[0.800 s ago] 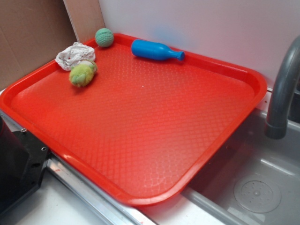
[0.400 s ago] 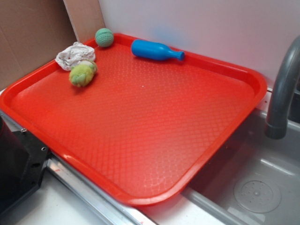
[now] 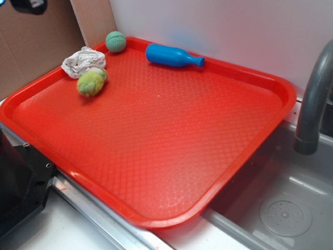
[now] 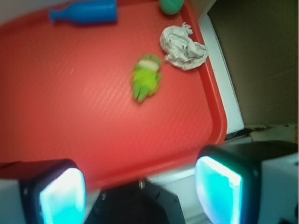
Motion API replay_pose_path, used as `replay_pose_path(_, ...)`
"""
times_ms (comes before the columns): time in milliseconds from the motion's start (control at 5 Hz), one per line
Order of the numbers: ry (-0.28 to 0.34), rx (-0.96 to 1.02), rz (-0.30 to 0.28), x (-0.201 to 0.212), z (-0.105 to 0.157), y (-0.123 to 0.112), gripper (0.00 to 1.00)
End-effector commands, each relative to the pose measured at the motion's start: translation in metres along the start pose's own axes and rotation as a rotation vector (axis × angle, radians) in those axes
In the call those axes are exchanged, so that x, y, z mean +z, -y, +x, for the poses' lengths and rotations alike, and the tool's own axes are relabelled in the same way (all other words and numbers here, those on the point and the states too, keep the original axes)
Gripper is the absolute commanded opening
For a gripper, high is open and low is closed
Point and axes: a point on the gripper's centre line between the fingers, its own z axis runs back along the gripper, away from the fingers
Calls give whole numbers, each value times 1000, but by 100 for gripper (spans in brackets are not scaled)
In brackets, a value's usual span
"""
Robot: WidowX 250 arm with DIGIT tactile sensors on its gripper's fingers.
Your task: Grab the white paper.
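I see a glossy plastic tray (image 3: 171, 140) with a fine textured floor. The paper (image 3: 82, 61) is crumpled and matt; the bottle (image 3: 171, 55) is smooth plastic.

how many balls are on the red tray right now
1. The teal-green knitted ball sits in the tray's far left corner. The fuzzy yellow-green plush toy lies nearer, touching the white paper. None appear hidden.

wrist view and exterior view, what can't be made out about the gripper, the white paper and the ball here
- Gripper: wrist view shows two pads set apart; their tips are cut off by the bottom edge. Exterior view shows only a dark scrap at the top left corner.
- White paper: its side toward the yellow-green plush toy is hidden by that toy in the exterior view.
- Teal ball: cut off by the wrist view's top edge.
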Motion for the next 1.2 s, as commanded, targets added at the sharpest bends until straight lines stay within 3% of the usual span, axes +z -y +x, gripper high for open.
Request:
replay_pose_path(0,132,455,101,-57,35,-44,100)
replay_pose_path(200,99,506,131,-91,42,-55,100)
replay_pose_path(600,85,576,80,-123,65,-62,100)
replay_pose_path(1000,51,668,99,-124,62,-66,100)
